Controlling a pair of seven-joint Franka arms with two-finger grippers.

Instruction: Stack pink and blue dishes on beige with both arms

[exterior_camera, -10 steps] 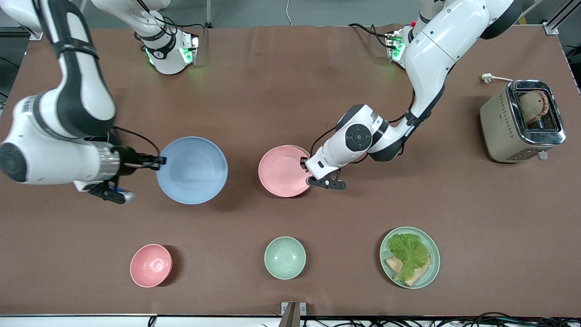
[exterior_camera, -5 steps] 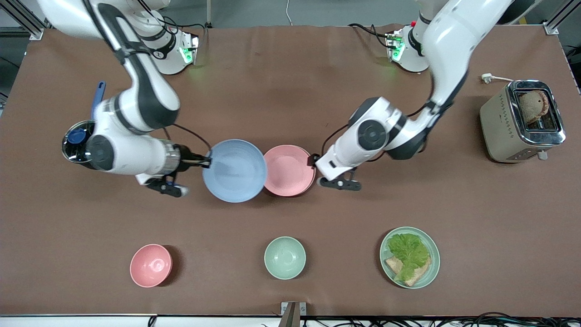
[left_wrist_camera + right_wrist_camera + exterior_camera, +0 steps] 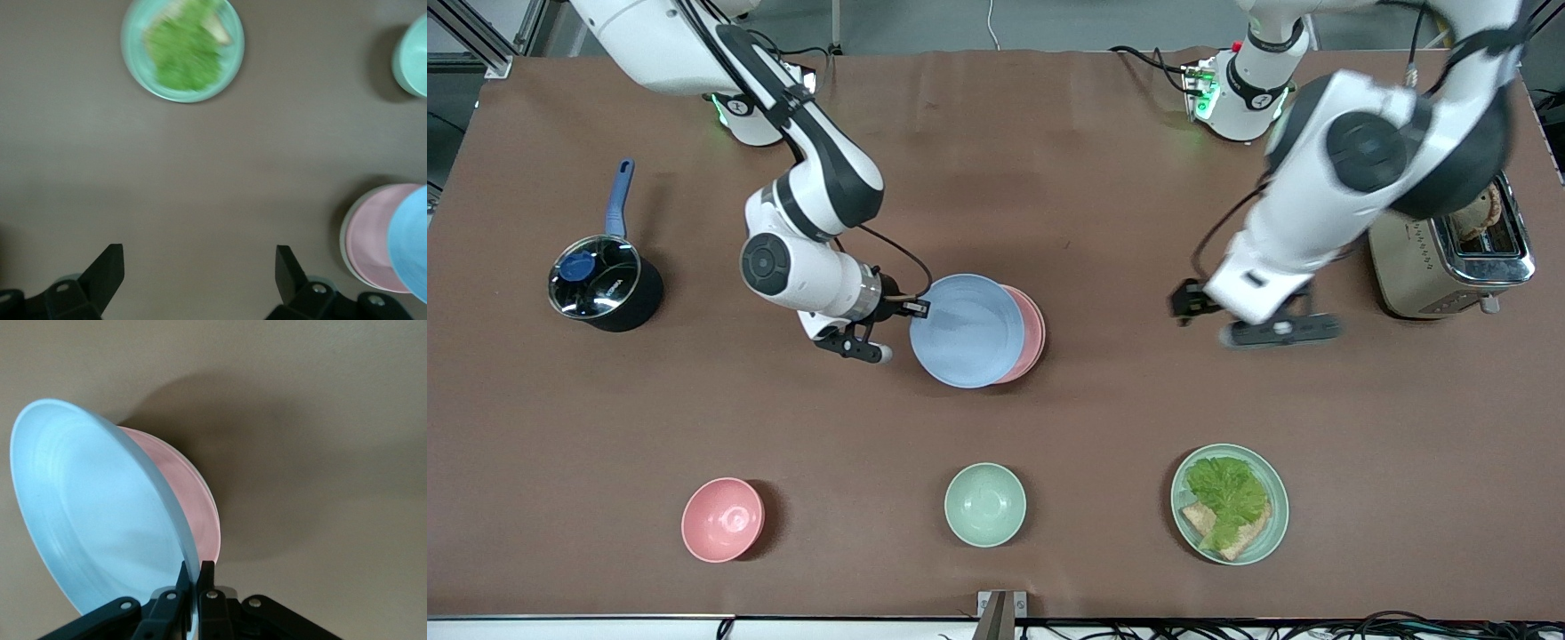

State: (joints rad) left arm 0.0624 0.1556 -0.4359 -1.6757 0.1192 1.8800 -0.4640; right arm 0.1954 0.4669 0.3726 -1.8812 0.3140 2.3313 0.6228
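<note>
Lit evenly and brightly from above in the front view, with short soft shadows under the pink bowl (image 3: 722,520) and mint bowl (image 3: 984,504). Showed glare on the toaster (image 3: 1449,258) at right of the frame and motion blur across the left arm (image 3: 1352,169). Looked dimmer and soft in the left wrist view, the lettuce plate (image 3: 182,48) smeared. Stayed warm-toned in the right wrist view, with a broad dark shadow cast past the blue plate (image 3: 93,513).
</note>
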